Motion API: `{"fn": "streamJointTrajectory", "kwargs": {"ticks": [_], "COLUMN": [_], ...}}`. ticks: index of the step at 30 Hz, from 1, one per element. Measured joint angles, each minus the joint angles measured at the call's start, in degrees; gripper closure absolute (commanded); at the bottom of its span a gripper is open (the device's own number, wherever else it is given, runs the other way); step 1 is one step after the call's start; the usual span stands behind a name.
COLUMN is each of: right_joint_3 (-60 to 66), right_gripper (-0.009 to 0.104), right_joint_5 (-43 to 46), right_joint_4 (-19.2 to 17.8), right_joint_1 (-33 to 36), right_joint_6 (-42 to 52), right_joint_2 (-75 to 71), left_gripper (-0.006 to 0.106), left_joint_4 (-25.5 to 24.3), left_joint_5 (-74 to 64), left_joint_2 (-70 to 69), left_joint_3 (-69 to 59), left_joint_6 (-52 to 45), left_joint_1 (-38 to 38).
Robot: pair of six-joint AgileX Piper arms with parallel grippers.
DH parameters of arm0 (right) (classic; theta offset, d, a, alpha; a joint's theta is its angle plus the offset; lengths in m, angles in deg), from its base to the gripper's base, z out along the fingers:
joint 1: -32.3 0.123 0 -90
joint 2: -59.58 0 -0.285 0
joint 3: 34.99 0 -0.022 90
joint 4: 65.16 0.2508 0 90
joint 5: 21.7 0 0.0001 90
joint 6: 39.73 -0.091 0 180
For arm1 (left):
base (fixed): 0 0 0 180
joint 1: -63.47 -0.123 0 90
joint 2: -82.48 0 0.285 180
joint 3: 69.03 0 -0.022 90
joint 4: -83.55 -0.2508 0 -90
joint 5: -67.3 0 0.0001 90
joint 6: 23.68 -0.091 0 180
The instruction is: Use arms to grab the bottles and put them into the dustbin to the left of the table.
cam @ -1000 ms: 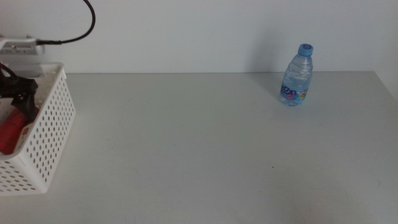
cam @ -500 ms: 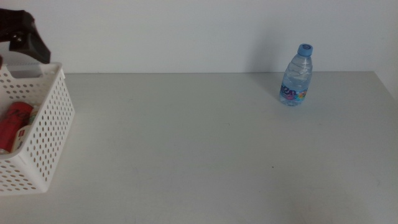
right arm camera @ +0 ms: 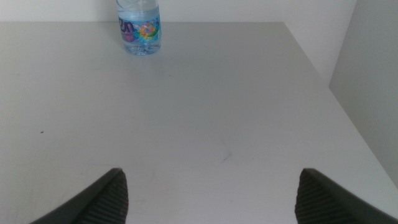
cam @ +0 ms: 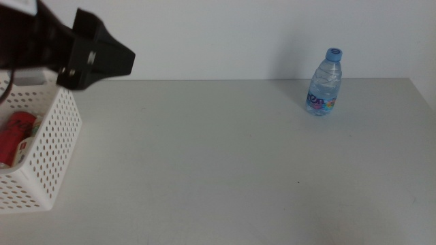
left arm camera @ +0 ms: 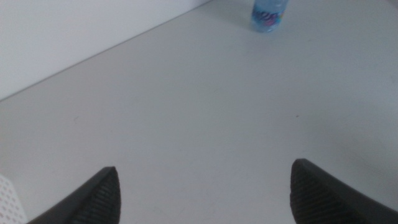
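The left hand (cam: 102, 58) hangs in the air at the far left, above the white dustbin (cam: 51, 146), its two dark jaws spread wide with nothing between them. Half a second ago only a small part of it showed at the top left corner; now it has swung further in and fills that corner, large and close to the camera. Below it, the red can (cam: 13, 136) lies inside the dustbin, as it did before. Across the bare grey bench (cam: 225, 156), the clear water bottle (cam: 325, 82) with its blue cap stands upright near the far right edge, unmoved. The right hand (right arm camera: 208, 196) waits low over the bench on the right, jaws wide apart and empty.
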Motion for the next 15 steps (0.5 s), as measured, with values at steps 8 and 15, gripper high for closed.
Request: {"fn": "streamJointTrajectory", "kwargs": {"ticks": [8,15], "right_joint_3": [0.0,0.0], "right_gripper": [0.001,0.001], "right_joint_5": [0.0,0.0], "right_joint_4": [0.0,0.0], "right_joint_1": [0.0,0.0], "right_joint_6": [0.0,0.0], "right_joint_2": [0.0,0.0], "left_gripper": [0.007,0.007], "left_joint_4": [-2.8,-3.1], "left_joint_5": [11.5,11.9], "left_joint_2": [-22.5,-30.0], "left_joint_3": [-21.7,-28.7], "left_joint_6": [4.9,5.6], "left_joint_1": [7.0,7.0]}}
